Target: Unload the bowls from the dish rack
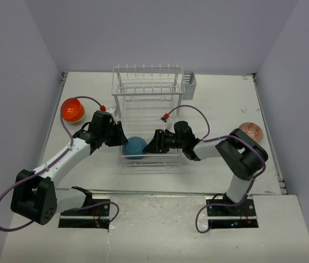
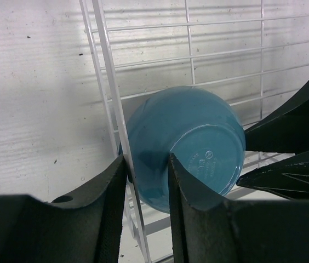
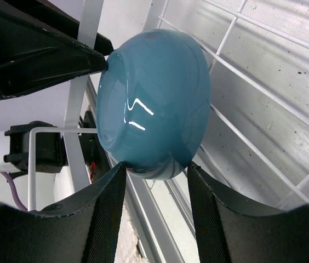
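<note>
The teal bowl (image 1: 135, 147) stands tilted on its side at the front of the white dish rack (image 1: 149, 87). In the left wrist view its stamped base (image 2: 198, 148) faces me. My left gripper (image 1: 120, 141) is part open by the bowl's wall (image 2: 146, 178), with a rack wire running between its fingers. My right gripper (image 1: 153, 143) is open; its fingers (image 3: 110, 203) stand either side of the bowl's lower edge (image 3: 154, 109). An orange bowl (image 1: 72, 109) sits on the table to the left. A pale reddish bowl (image 1: 251, 131) sits to the right.
The rack's upright tines and grey caddy (image 1: 190, 82) stand at the back. The rack's side rail (image 2: 110, 109) and floor wires (image 3: 253, 93) run close to both grippers. White walls enclose the table on three sides.
</note>
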You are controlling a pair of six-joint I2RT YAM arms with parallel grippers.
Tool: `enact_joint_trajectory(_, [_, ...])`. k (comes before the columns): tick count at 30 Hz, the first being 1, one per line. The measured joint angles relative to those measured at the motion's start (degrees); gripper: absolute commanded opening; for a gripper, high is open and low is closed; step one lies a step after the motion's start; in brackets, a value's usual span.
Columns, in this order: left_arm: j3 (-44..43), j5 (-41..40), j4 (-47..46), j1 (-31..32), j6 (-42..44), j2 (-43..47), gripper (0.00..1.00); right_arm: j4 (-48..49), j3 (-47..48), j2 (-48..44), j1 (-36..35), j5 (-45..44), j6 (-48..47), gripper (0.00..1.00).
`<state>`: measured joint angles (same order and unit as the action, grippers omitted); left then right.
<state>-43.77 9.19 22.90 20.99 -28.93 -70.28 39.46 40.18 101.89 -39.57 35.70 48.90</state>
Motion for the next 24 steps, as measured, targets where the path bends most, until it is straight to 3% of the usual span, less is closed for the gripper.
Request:
enact_joint_trajectory(12, [-0.76, -1.55, 0.70, -0.37, 0.50, 0.72, 0.27, 7.78, -0.44, 0.07, 0.26, 0.44, 2.78, 0.48])
enact_joint_trajectory(19, [-0.87, -1.64, 0.48, -0.17, 1.55, 0.17, 0.26, 16.50, 4.37, 3.15, -0.94, 3.45, 6.56, 0.43])
enact_joint_trajectory(20, [-0.79, -1.29, 0.59, -0.04, 1.55, -0.09, 0.26, 17.88, 5.01, 3.72, -1.05, 3.61, 6.99, 0.41])
enact_joint_trajectory(24, [-0.52, -0.44, 1.25, 0.15, 1.64, -0.44, 0.26, 22.34, 7.06, 6.88, -1.40, 4.76, 9.77, 0.15])
